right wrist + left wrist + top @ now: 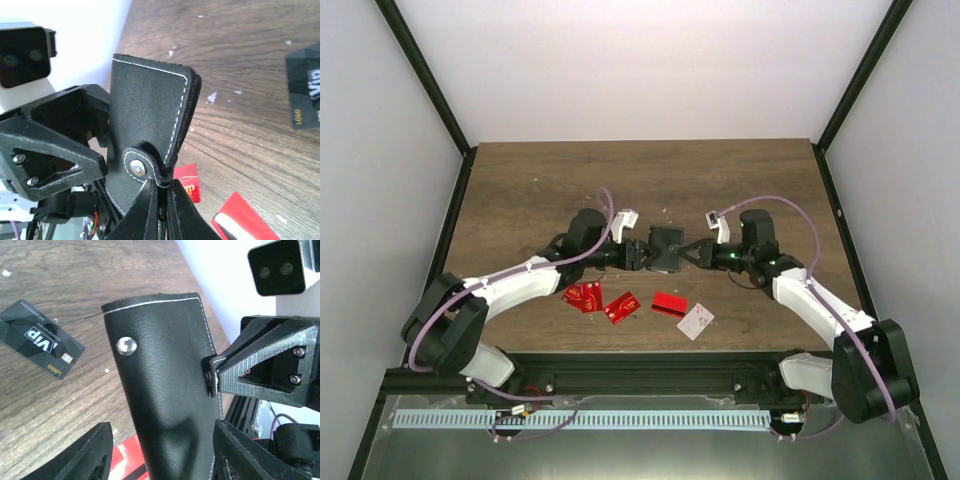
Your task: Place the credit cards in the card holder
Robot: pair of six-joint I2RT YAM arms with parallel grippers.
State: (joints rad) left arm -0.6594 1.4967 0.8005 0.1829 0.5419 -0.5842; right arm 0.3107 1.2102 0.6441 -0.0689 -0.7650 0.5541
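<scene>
**Inspector:** Where was the card holder (667,250), and what had hold of it?

**Assessor:** It was raised off the bench (520,190), between the two arms. The right hand (161,196) was pressed together on the holder's snap strap (142,167), pinching it at the stitched edge. The left hand (163,427) was spread with the holder's body standing between its fingers. One finger met the edge; the other showed a gap with red behind it. I could not tell whether it bore on the leather lower down.

**Inspector:** Which step was in hand?

**Assessor:** In my judgement, opening the holder. Neither hand carried a card. The red cards (620,306) and the white card (695,320) lay flat on the bench, between the holder and the arm bases.

**Inspector:** What did the next move call for?

**Assessor:** The strap had to come free and the pocket mouth be exposed, with one hand steadying the body while the other went for a card. Thin cards lying flat on wood would likely resist a pinch.

**Inspector:** Any differences between views?

**Assessor:** The top view gave the layout but did not show the dark grey card (42,340). Both wrist views showed it lying on the bench. Only the left wrist view showed the metal stud (126,345) on the cover.
</scene>
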